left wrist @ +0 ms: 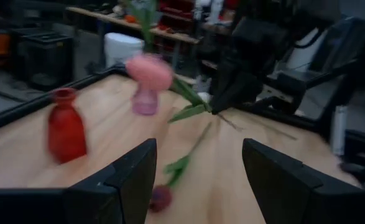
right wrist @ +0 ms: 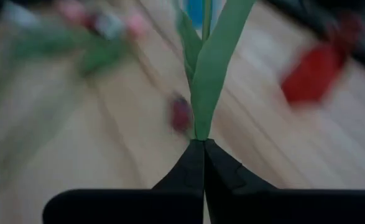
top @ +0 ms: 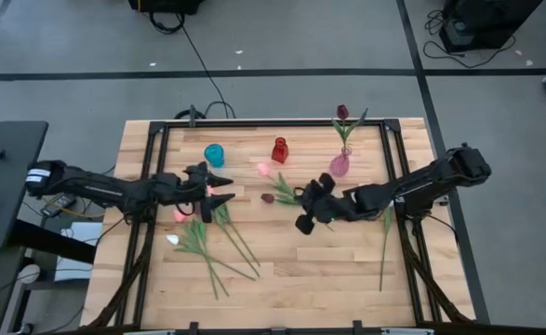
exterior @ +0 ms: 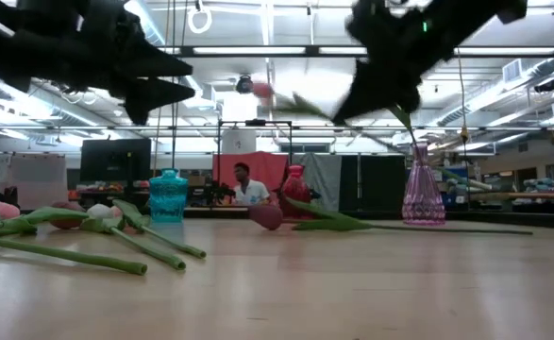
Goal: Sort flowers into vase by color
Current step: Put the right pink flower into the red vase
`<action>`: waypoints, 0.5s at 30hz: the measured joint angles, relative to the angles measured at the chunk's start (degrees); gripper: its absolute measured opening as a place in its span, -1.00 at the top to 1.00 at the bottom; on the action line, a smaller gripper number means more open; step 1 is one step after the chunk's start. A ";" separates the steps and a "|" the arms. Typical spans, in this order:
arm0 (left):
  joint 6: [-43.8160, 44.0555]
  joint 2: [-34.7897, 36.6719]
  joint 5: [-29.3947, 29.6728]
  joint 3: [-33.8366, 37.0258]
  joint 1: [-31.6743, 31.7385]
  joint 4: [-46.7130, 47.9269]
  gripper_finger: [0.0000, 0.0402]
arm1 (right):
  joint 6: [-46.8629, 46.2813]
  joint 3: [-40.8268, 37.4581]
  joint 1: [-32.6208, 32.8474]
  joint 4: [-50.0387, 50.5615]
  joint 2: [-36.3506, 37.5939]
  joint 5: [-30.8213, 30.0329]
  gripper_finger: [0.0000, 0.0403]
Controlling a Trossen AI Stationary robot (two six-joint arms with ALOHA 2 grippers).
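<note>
1. The right gripper [top: 302, 198] hangs above the middle of the pale wooden desk [top: 300, 279], its fingers pinched together on the thin green stem of a pink-headed artificial tulip [top: 264, 169], which is lifted clear of the desk.
2. The left gripper [top: 224, 182] hovers over the left half of the desk, its fingers [left wrist: 132, 177] spread apart and holding nothing.
3. A dark maroon tulip [top: 267, 197] lies on the desk near the middle, just beside the right gripper.
4. A loose bunch of pink and white tulips [top: 198, 237] lies toward the left edge.
5. One long green stem [top: 384, 242] lies near the right edge.
6. Along the far edge stand a turquoise glass vase [top: 215, 154], a red glass vase [top: 280, 150] and a pink glass vase [top: 339, 165] holding a maroon tulip [top: 342, 113].
</note>
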State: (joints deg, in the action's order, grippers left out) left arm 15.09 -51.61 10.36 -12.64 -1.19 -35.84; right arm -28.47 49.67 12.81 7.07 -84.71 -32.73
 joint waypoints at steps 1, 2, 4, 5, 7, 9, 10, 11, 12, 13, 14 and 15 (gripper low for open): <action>0.02 -2.77 -1.04 0.00 0.00 -3.40 -0.21 | 2.53 0.00 0.38 -3.79 0.01 -0.32 0.97; 0.12 -5.54 -1.48 0.00 0.00 -6.69 -0.21 | 5.13 0.02 0.65 -7.43 -0.03 -0.26 0.97; 0.19 -10.81 -2.48 -0.28 0.02 -12.26 -0.21 | 9.79 0.02 0.55 -14.45 -0.45 -0.21 0.97; 0.19 -13.32 -3.04 -1.14 0.02 -13.91 -0.21 | 11.88 0.02 0.30 -17.31 -0.57 0.15 0.97; 0.13 -17.94 -4.65 -3.87 0.02 -14.30 -0.21 | 15.22 0.04 -0.51 -22.91 -1.46 1.53 0.97; -0.93 -22.55 -7.30 -7.48 -0.01 -13.26 -0.21 | 17.87 0.06 -1.21 -26.59 -2.26 3.13 0.97; -1.68 -24.93 -8.91 -9.59 -0.02 -12.59 -0.21 | 18.91 0.05 -1.61 -29.28 -3.07 3.98 0.97; -2.78 -26.84 -10.44 -11.63 -0.03 -11.52 -0.21 | 19.75 0.07 -1.98 -31.29 -3.62 5.21 0.97; -3.72 -28.56 -11.80 -13.34 -0.04 -10.36 -0.21 | 20.60 0.05 -2.32 -32.34 -4.32 5.96 0.97; -4.67 -30.43 -12.61 -15.44 -0.04 -9.64 -0.21 | 21.11 0.04 -2.54 -33.80 -4.98 6.44 0.97; -5.60 -31.79 -13.05 -17.37 -0.04 -8.75 -0.21 | 21.68 0.04 -2.71 -34.88 -5.39 6.88 0.97; -6.05 -32.91 -13.37 -18.41 -0.04 -7.35 -0.21 | 22.34 0.03 -2.84 -35.76 -5.85 6.85 0.97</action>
State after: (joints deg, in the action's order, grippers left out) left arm 9.04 -84.51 -3.02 -31.06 -1.23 -43.20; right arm -6.13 49.70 9.98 -28.69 -90.56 -25.88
